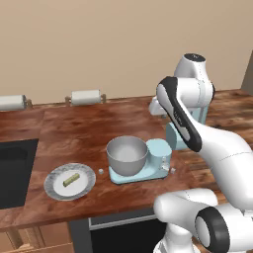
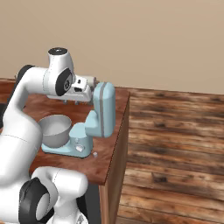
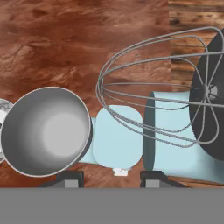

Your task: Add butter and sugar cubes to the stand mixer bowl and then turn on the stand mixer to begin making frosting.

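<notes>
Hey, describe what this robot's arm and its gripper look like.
The arm is made of glossy white rounded segments with dark grey-black joint bands and a black-capped round joint at the top. The gripper has two small dark grey squared finger tips.

Stand mixer (image 2: 98,114) head tilted up

light blue stand mixer (image 1: 165,148), grey stand mixer bowl (image 1: 127,155)

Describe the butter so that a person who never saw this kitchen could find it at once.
On the brown wooden counter, left of the light blue mixer and its metal bowl, lies a flat white plate with a grey rim. The butter is the single pale yellow-tan stick on that plate; the tiny white cube nearby lies on bare wood.
</notes>
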